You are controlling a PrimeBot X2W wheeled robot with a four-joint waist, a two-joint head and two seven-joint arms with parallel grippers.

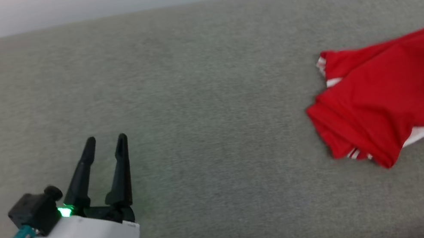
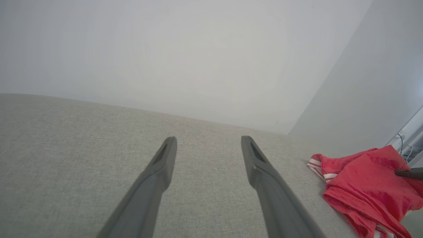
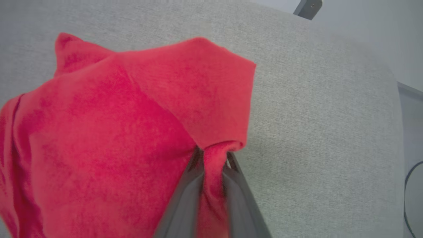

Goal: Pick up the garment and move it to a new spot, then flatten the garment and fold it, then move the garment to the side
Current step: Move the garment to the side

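At the lower left of the head view, the left gripper (image 1: 106, 140) sits over the grey fabric surface (image 1: 204, 72). Its two dark fingers are spread apart with nothing between them, and a small green light (image 1: 65, 212) glows at its base. Its own wrist view shows the same fingers standing wide over bare grey fabric, with a pale wall (image 2: 185, 56) beyond. At the right of the head view, at mid-height, the garment (image 1: 391, 96) lies in a loosely folded red heap on the surface. White sleeve trim shows at its upper left corner and along its lower edge. At the far right edge, the right gripper (image 3: 214, 157) reaches into the garment's right side. In the right wrist view its fingers are drawn close together, pinching a bunched fold of red cloth at bottom centre.
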